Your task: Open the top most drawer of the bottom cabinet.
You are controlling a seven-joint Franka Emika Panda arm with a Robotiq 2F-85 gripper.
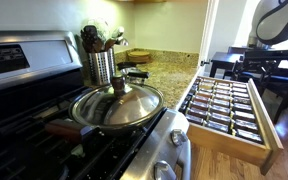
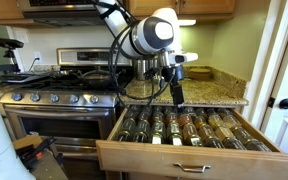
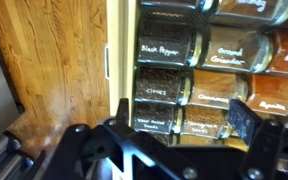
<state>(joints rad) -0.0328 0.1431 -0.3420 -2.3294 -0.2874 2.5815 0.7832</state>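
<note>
The top most drawer (image 2: 134, 157) stands pulled far out from the light wood bottom cabinet, under the speckled granite countertop (image 2: 216, 96). It has light wood sides, a light wood front and a slim bar handle (image 2: 189, 168). Rows of small dark spice jars (image 2: 184, 128) lie inside. It also shows in an exterior view (image 1: 269, 125) and in the wrist view (image 3: 119, 60). My gripper (image 2: 177, 96) hangs well above the jars near the drawer's front, open and empty. In the wrist view its two fingers (image 3: 179, 125) are spread over jars lower in the picture than those labelled "Black Pepper" and "Cloves" (image 3: 162, 88).
A steel stove (image 2: 59, 100) with knobs stands beside the cabinet. On it sits a lidded steel pan (image 1: 117, 105). A utensil canister (image 1: 101, 62) stands on the counter. Wood floor (image 3: 44, 60) lies beside the open drawer. A white door (image 2: 284, 70) is close by.
</note>
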